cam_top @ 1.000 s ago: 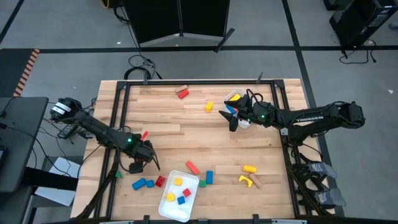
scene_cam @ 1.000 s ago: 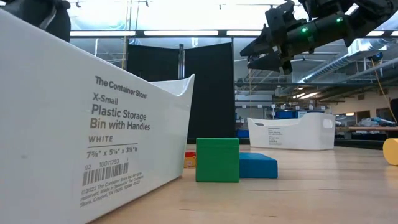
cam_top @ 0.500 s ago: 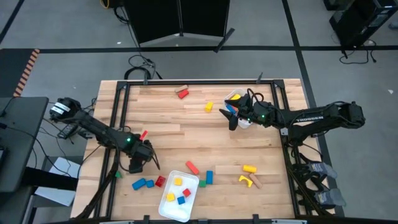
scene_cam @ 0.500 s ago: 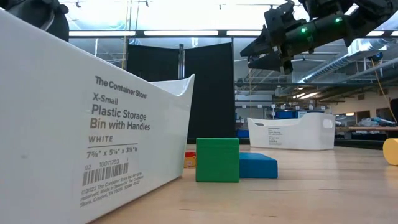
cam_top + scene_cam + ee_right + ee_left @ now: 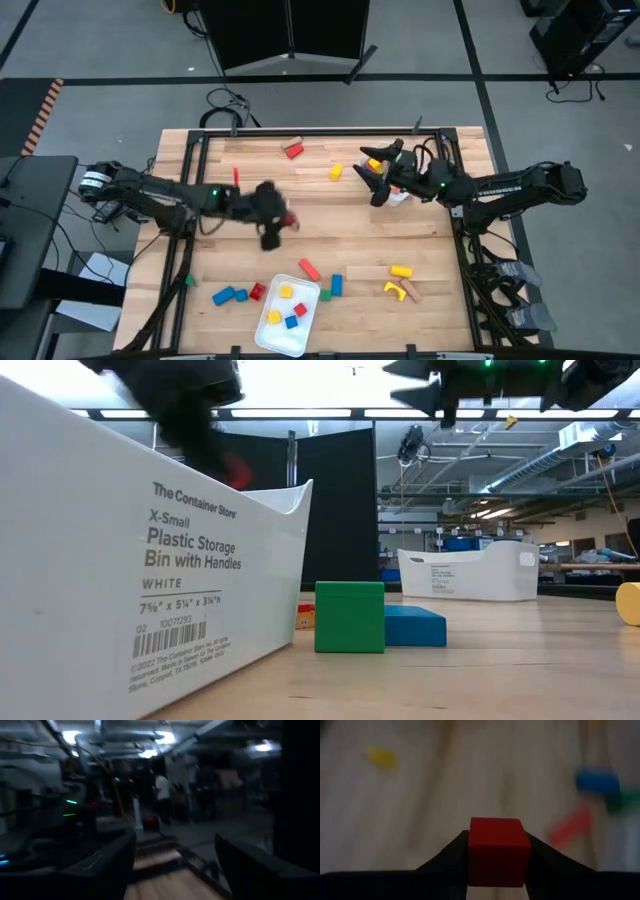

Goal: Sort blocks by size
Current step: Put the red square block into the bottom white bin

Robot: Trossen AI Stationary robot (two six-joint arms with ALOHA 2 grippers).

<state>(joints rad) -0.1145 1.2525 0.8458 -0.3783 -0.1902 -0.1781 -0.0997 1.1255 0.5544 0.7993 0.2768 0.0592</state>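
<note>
The left arm reaches out over the middle of the table, and its left gripper (image 5: pixel 279 222) is clamped on a small red cube (image 5: pixel 498 851); from the wrist camera the two dark fingers (image 5: pixel 451 857) press flat against both sides of it, and it hangs clear of the wood.

Below it, near the front edge, two blue blocks (image 5: pixel 229 296) and a red block (image 5: pixel 257 291) lie just beside the near white tray (image 5: pixel 270 333), which holds a few small yellow, red and blue pieces. A red bar (image 5: pixel 309 269) lies on the wood just past that tray, with a green block (image 5: pixel 349 617) and a blue block (image 5: pixel 414 626) touching each other beside it. Toward the back edge sit a red block (image 5: pixel 293 150) and a yellow cube (image 5: pixel 336 172).

Further right, a yellow cylinder (image 5: pixel 401 271) and a yellow arch (image 5: pixel 396 290) rest near the front.

The right gripper (image 5: pixel 377 181) hovers above the far white tray (image 5: pixel 468 572) at the back right corner, fingers spread apart, nothing between them.
</note>
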